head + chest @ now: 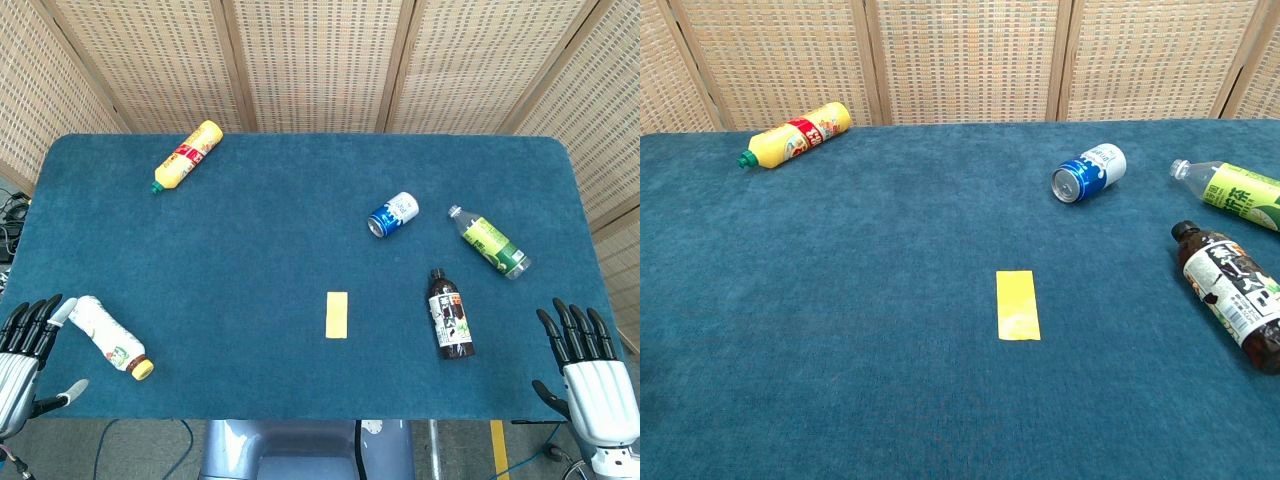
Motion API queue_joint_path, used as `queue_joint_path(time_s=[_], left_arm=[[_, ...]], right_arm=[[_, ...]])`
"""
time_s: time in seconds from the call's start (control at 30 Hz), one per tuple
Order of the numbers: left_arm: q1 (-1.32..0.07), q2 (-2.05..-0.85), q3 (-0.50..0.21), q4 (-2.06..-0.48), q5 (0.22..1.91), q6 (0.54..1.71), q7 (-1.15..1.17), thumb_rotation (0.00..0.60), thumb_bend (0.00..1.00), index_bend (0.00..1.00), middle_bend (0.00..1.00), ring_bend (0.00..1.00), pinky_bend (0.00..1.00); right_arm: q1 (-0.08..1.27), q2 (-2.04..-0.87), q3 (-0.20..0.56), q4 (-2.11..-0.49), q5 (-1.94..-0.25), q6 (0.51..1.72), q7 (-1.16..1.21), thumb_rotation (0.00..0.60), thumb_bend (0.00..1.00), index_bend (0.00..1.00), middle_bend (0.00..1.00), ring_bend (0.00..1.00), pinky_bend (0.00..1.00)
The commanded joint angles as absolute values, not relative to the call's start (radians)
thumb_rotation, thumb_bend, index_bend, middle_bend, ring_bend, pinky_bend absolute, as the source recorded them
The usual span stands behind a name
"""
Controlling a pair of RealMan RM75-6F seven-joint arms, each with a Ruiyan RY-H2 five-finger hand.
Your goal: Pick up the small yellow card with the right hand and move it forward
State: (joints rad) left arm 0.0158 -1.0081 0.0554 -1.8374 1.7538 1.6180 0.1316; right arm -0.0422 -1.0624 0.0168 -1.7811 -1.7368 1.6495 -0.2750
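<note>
The small yellow card lies flat on the blue table near the front middle. My right hand hovers at the table's front right corner, fingers spread and empty, well to the right of the card. At the front left corner, my left hand is also spread and holds nothing. Neither hand shows in the chest view.
A dark bottle lies between the card and my right hand. A green-label bottle and a blue can lie further back right. A yellow bottle lies back left, a white bottle beside my left hand.
</note>
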Motion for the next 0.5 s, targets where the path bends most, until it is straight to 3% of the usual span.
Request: queue_joint_path(time_s=[0.03,0.3,0.5], left_arm=[[0.016,-1.008,0.055,-1.837,1.752,1.617,0.131,0.600,0.00,0.00,0.00,0.00,0.00],[0.014,-1.008,0.052,-1.842,1.741,1.611,0.129,0.600,0.00,0.00,0.00,0.00,0.00],[0.010,-1.016,0.041,-1.847,1.737,1.614,0.132,0.600,0.00,0.00,0.00,0.00,0.00]], right_arm=[[-0.041,-1.062,0.016,-1.782,-1.735,1.647,-0.275,0.600,0.00,0.00,0.00,0.00,0.00],[-0.002,-1.046,0.034,-1.797,-1.725,1.594,-0.284,0.600,0.00,0.00,0.00,0.00,0.00],[0.141,-0.980,0.100,-1.869,-1.666,1.395,-0.294,0.600,0.00,0.04,0.00,0.00,0.00]])
